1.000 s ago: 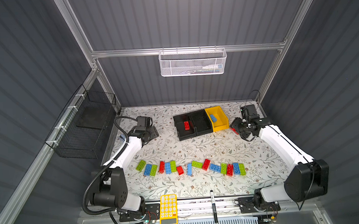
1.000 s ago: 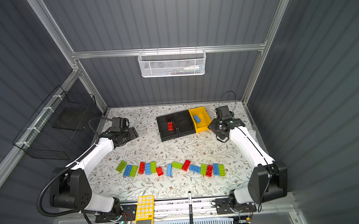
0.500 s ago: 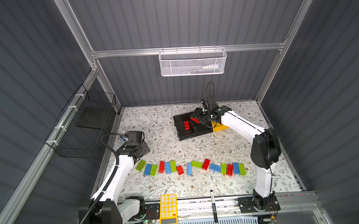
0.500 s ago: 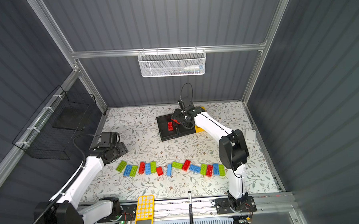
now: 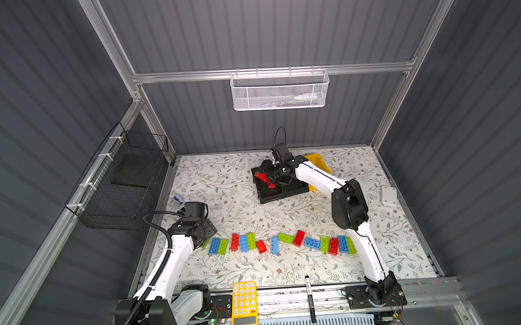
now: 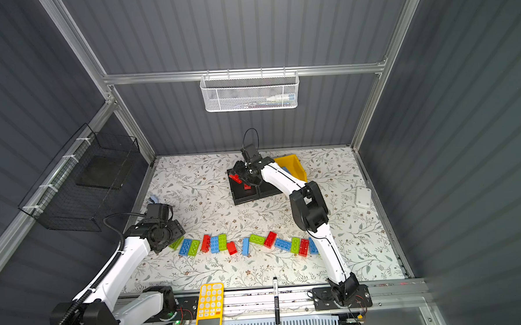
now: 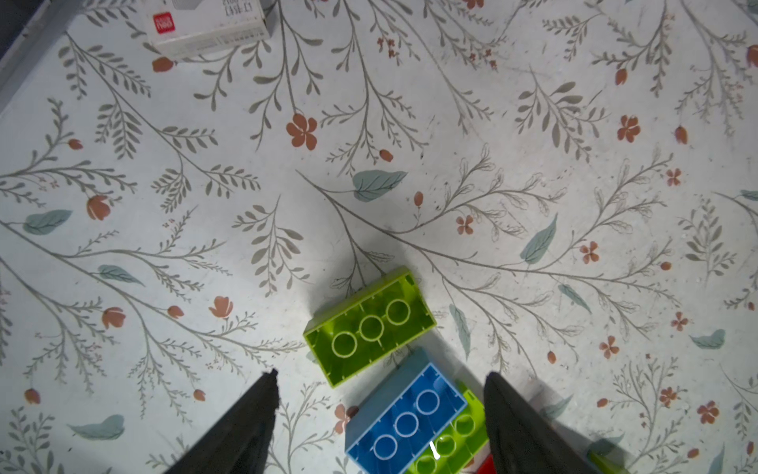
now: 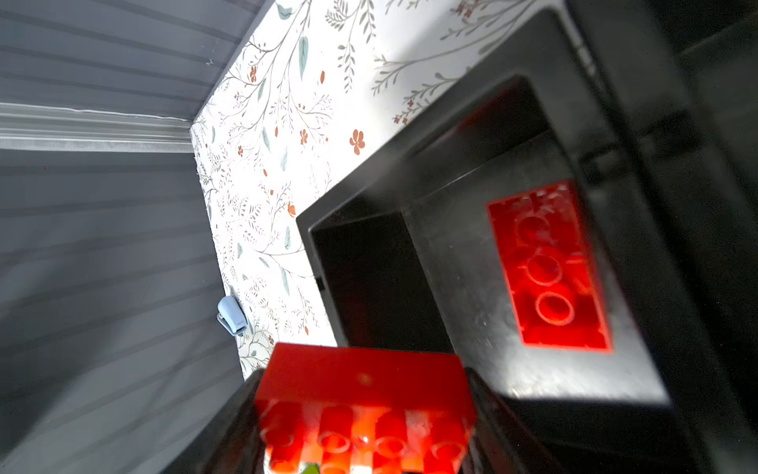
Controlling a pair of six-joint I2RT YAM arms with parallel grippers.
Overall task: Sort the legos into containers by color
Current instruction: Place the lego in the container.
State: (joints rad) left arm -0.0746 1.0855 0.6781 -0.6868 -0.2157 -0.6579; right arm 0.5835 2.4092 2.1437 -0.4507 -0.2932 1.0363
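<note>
The right end effector (image 8: 365, 414) was closed on the short ends of a red studded plastic brick (image 8: 365, 385), studs toward the wrist camera. It hung tilted above the black rectangular plastic bin (image 8: 369, 266), the one farthest from the yellow plastic bin (image 5: 316, 162). A second red brick (image 8: 547, 266) lay hollow side up on that black bin's floor. The step in hand looked like the drop of a red piece into that black bin. The next move would call for parting the jaws while the brick was inside the rim, so that it fell in rather than onto the wall.

The left end effector (image 7: 381, 373) had its jaws spread wide and held nothing. It hovered over the near-left end of the row of loose bricks (image 5: 281, 243) on the floral-patterned desk (image 7: 205, 164). Below it lay a lime-green plastic brick (image 7: 369, 326), hollow side up, just beside a blue plastic brick (image 7: 406, 414). Picking the green one would call for lowering astride it without nudging the blue neighbour.
</note>
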